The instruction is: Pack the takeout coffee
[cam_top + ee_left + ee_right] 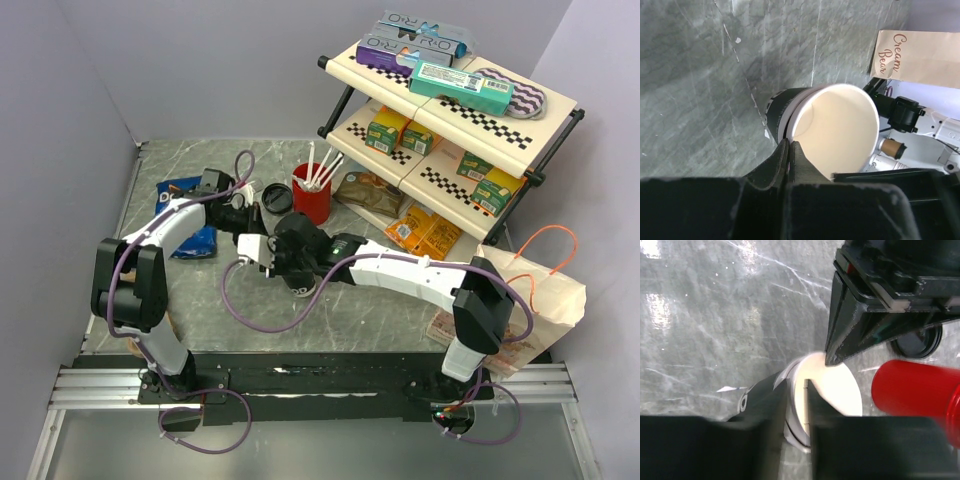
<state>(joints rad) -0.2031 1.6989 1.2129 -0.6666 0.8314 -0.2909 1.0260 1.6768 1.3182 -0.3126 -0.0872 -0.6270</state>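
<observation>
Grey marbled bench (390, 320), and the takeout coffee cup (835, 130) is mid-bench between both arms, no lid on. The left claw (789, 150) is pinched tight on its rim. The right claw (797, 390) straddles the rim, jaws slightly parted, gripping nothing. Smart play, probably: right clears away cleanly while left holds gently, so the paper won't buckle. The black lid (920, 345) lies nearby. The paper bag (920, 55) reads "Cream Bear".

Clerk: Surface?
Inspector: Grey marbled table (390, 315).
Clerk: Resting on it?
Inspector: Black lid (277, 198) just beside red cup (311, 195). Blue snack bag (176, 190) far left. Two-tier shelf rack (500, 125) far right, orange packets (425, 232) at its foot. Paper bag (545, 290) at right edge.
</observation>
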